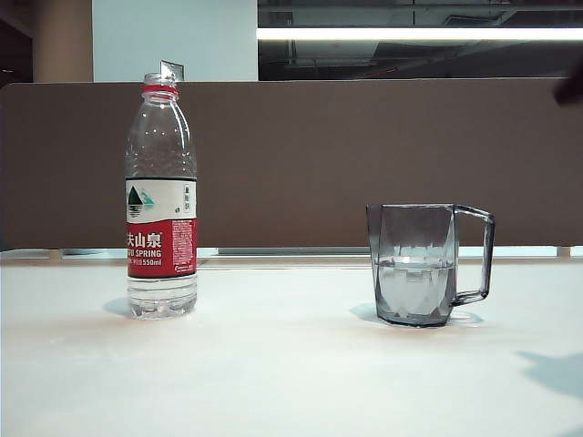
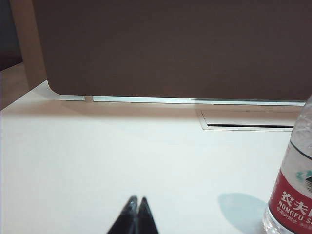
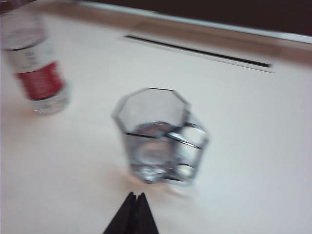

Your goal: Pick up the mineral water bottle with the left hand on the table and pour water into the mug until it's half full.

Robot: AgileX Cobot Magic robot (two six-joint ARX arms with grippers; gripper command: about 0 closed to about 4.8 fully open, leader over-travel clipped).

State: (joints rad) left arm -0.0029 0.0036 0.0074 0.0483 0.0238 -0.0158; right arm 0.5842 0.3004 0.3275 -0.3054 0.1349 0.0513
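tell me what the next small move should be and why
Probably none beyond keeping clear: the mug already holds water to about half, and the mineral water bottle stands upright, uncapped, nearly empty on the table. Left gripper and right gripper are shut on nothing.

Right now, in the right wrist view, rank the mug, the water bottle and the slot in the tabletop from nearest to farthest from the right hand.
1. The mug: directly ahead of the shut right hand, nearest.
2. The mineral water bottle: farther out, off to one side.
3. The slot: farthest, near the table's back edge.
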